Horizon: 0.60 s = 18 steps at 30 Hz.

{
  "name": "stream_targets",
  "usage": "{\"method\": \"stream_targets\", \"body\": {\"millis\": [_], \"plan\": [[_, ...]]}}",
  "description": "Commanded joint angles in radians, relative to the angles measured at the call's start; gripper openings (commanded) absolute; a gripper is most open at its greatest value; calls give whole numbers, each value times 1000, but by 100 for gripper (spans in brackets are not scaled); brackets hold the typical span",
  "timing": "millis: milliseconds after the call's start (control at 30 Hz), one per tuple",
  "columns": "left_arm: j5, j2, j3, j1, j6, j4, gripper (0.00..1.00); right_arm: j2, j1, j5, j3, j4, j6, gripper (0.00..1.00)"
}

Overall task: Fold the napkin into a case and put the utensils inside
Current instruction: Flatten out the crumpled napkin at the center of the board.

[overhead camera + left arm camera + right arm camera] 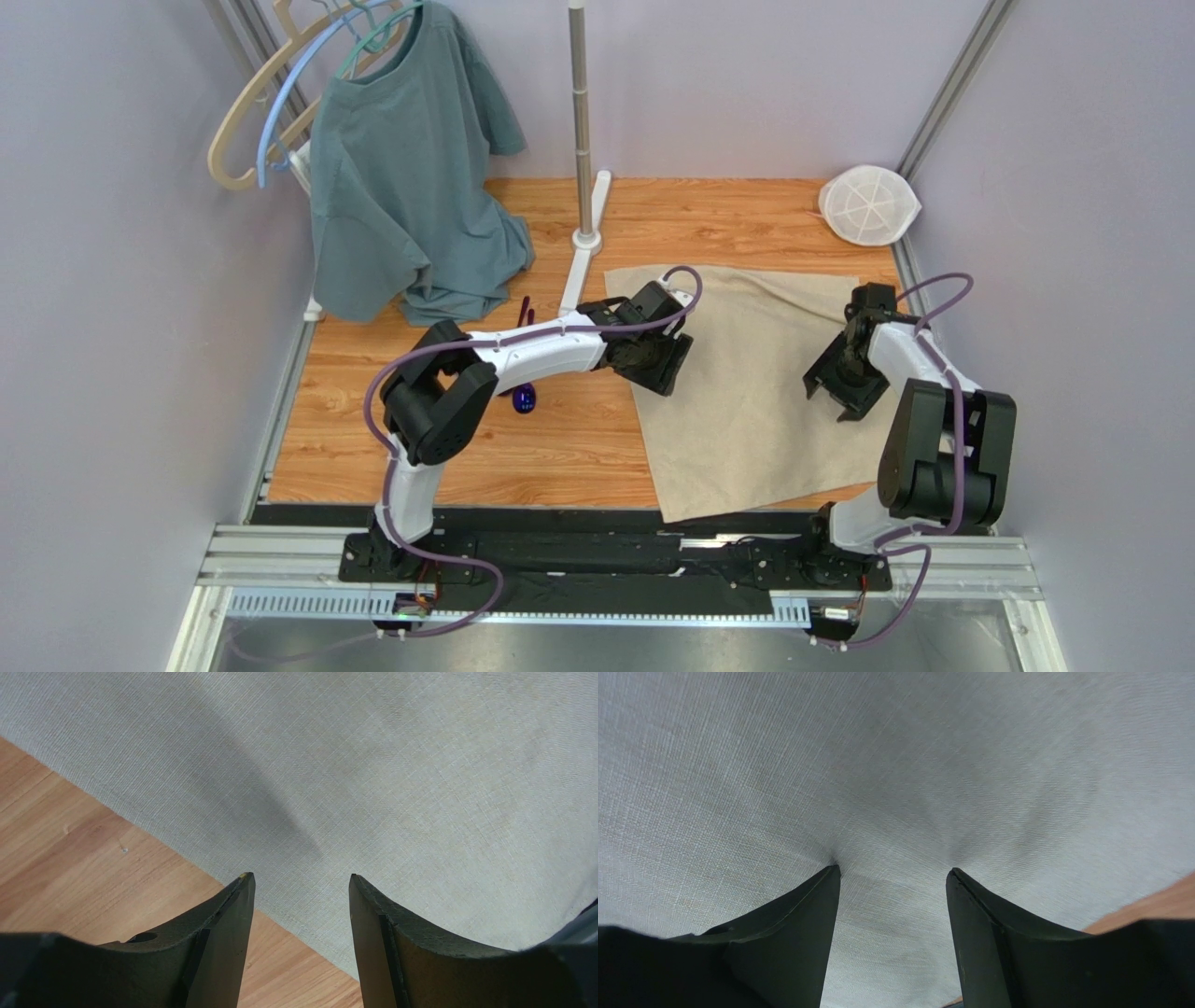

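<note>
Right pincer (892,873) tips dimple napkin (892,756), visible only wrist-side.

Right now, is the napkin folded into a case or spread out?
Spread out: the napkin lies as one broad sheet on the table, no narrow pouch. Whether it is doubled over, cannot tell.

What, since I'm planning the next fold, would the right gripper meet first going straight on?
The napkin: the right gripper points down at it, jaws open, tips seemingly touching the cloth, with nothing between.
</note>
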Motion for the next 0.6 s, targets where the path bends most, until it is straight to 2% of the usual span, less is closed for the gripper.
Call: {"method": "stream_targets", "body": {"millis": [0, 67, 133, 200, 233, 267, 300, 367, 400, 433, 467, 567], "plan": [[-69, -30, -5, 5, -62, -29, 61, -2, 78, -180, -111, 127, 97, 61], [-74, -83, -38, 3, -41, -26, 61, -42, 121, -338, -168, 174, 172, 57], [-75, -137, -69, -6, -12, -6, 59, -89, 225, -410, -191, 199, 186, 58], [-51, -191, -97, -16, -4, 18, 59, -163, 225, -471, -162, 187, 151, 59], [-23, -197, -98, -20, -10, 28, 58, -183, 177, -440, -89, 170, 123, 59], [47, -187, -97, -21, -21, 50, 57, -194, 155, -297, -32, 155, 90, 61], [75, -176, -89, -21, -45, 55, 54, -182, 134, -218, 19, 145, 38, 64], [100, -130, -74, -33, -55, 69, 52, -130, 74, -105, 201, 138, -10, 66], [103, -114, -69, -39, -52, 68, 50, -41, 58, -52, 262, 122, -44, 66], [101, -99, -62, -43, -55, 58, 49, 3, 57, -23, 400, 104, -62, 65], [94, -79, -61, -43, -59, 52, 48, 59, 57, -1, 454, 76, -75, 65], [84, -67, -80, -43, -59, 54, 45, 241, 55, 11, 649, 40, -99, 55]]}}
